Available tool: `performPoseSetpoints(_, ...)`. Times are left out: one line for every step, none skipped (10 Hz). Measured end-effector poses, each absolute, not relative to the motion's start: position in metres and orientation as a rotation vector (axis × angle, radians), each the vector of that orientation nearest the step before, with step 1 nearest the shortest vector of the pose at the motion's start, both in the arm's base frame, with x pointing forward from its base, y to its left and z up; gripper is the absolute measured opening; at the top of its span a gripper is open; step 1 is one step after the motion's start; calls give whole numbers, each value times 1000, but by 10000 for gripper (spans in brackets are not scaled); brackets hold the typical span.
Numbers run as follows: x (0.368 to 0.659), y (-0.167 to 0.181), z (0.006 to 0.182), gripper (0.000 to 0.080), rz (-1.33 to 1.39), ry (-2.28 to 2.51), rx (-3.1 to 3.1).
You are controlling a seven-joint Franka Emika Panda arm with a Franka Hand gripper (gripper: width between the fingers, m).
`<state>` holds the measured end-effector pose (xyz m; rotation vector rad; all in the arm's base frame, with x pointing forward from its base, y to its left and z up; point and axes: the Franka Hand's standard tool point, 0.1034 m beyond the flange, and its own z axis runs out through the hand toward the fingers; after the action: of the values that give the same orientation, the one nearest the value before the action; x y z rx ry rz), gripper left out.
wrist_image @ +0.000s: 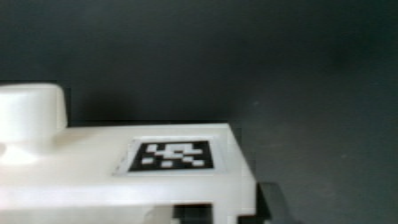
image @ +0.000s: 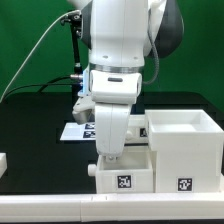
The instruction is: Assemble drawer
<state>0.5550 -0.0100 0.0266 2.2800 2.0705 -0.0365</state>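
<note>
A large open white drawer case [image: 187,148] stands at the exterior view's right, a tag on its front. A smaller white drawer box [image: 128,176] with a tag sits against its left side. My gripper [image: 107,160] reaches straight down onto the left part of the smaller box. In the wrist view the box's white panel [wrist_image: 89,165] carries a tag [wrist_image: 175,155] and a round white knob [wrist_image: 27,112]. My gripper [wrist_image: 231,210] has dark fingers [wrist_image: 267,205] pressed on either side of the panel's edge, so it looks shut on it.
The marker board [image: 78,130] lies on the black table behind the arm. A small white part [image: 3,161] shows at the exterior view's left edge. A black post with cables [image: 74,45] stands at the back. A white strip [image: 60,207] runs along the table's front.
</note>
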Motion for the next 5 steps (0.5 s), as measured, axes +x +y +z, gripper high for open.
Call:
performPoseSetpoints(554, -6, 23, 38, -35, 2057, 2297)
performPoseSetpoints(554, -3, 22, 38, -36, 2027, 2325)
performPoseSetpoints(554, 0, 21, 38, -43, 2002, 2351)
performPoseSetpoints(553, 2, 20, 38, -44, 1985, 2366)
performPoseSetpoints(553, 2, 20, 38, -27, 1984, 2354)
